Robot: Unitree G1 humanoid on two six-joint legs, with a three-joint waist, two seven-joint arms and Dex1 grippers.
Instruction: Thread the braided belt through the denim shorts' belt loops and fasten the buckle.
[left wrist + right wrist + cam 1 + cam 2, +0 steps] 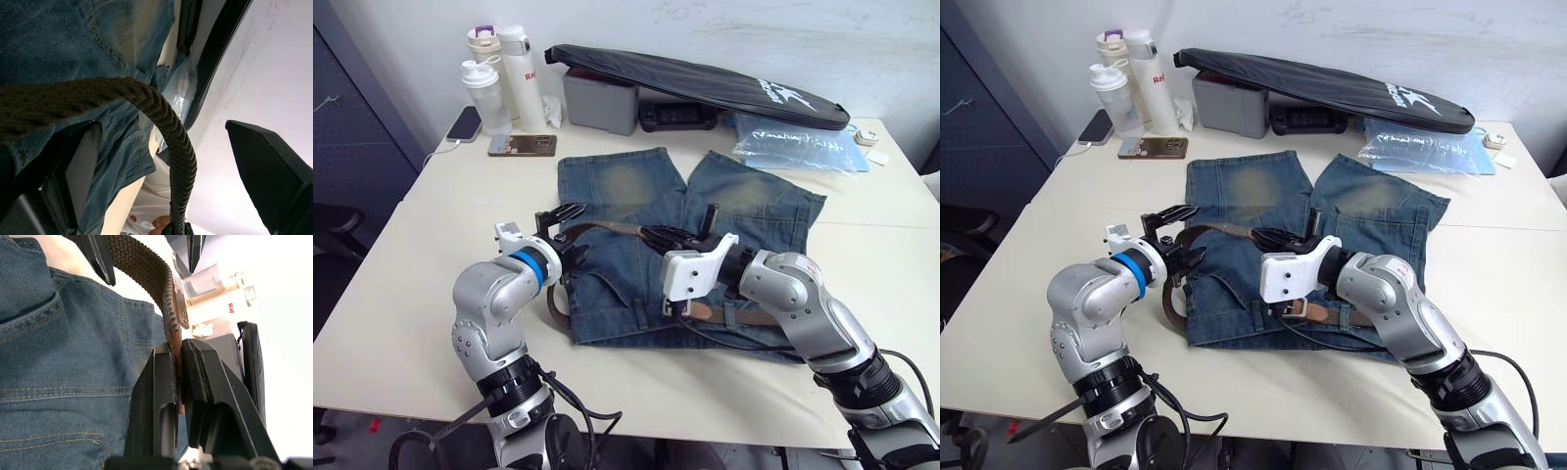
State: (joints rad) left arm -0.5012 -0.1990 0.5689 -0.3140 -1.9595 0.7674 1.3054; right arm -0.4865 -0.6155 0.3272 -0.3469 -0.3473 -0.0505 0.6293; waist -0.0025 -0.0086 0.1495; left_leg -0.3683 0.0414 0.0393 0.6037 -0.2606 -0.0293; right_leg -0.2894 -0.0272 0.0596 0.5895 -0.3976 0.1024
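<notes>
The braided belt (146, 264) is coarse woven brown cord, rough and matt. The denim shorts (636, 196) are faded blue cloth; the table (411, 294) under them looks smooth, matt and pale.

We take this for an office or lab workroom: a plain cream table (401, 284) stands against a scuffed white wall (705, 29), with a dark perforated cabinet (357, 117) just beside the table's far left corner. On the table's far edge we see three drink bottles (499, 78), two phones (522, 145) (one on a charging cable), a grey box (599, 101) under a long black zip bag (705, 83), a black handheld controller (677, 117) and a clear plastic bag (793, 142). Such a mix of personal clutter and gear suits a shared test bench rather than a home.
</notes>
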